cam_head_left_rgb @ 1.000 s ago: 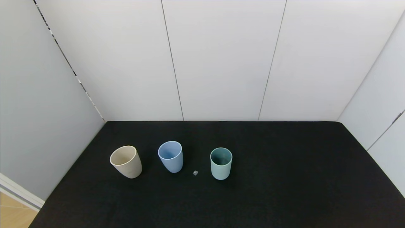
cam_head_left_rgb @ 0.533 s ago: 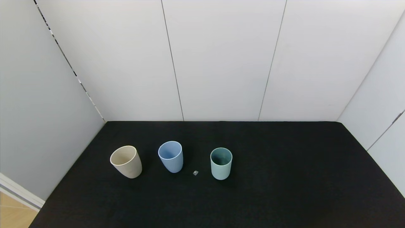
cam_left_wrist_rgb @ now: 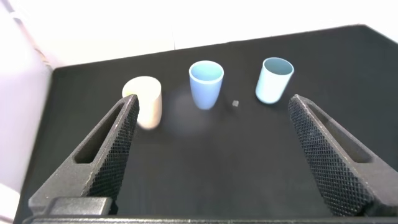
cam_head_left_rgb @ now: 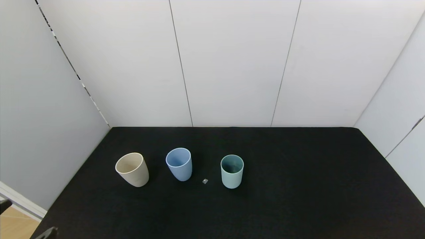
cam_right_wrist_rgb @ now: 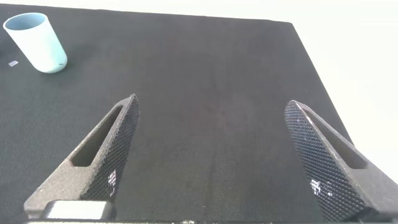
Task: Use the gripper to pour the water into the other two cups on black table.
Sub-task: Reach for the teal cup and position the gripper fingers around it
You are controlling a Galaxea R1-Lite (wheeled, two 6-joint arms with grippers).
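Three upright tumblers stand in a row on your black table (cam_head_left_rgb: 298, 186), and the light blue cup (cam_head_left_rgb: 179, 164) in the middle serves as the landmark here. The beige cup (cam_head_left_rgb: 132, 169) stands to its left, apart from it. The teal-green cup (cam_head_left_rgb: 232, 171) stands to its right, also apart, with a tiny pale cube (cam_head_left_rgb: 205, 181) lying on the table between the two. Whether any water sits inside the teal-green cup is hard to make out.

Your left gripper (cam_left_wrist_rgb: 211, 155) is empty, its fingers (cam_left_wrist_rgb: 112, 149) spread wide, well short of the blue cup on the near side. In the head view only dark scraps of it show, cut off at the lower left corner.

Your right gripper (cam_right_wrist_rgb: 211, 162) is also empty with fingers (cam_right_wrist_rgb: 106, 155) spread, over bare table far to the right of the blue cup.
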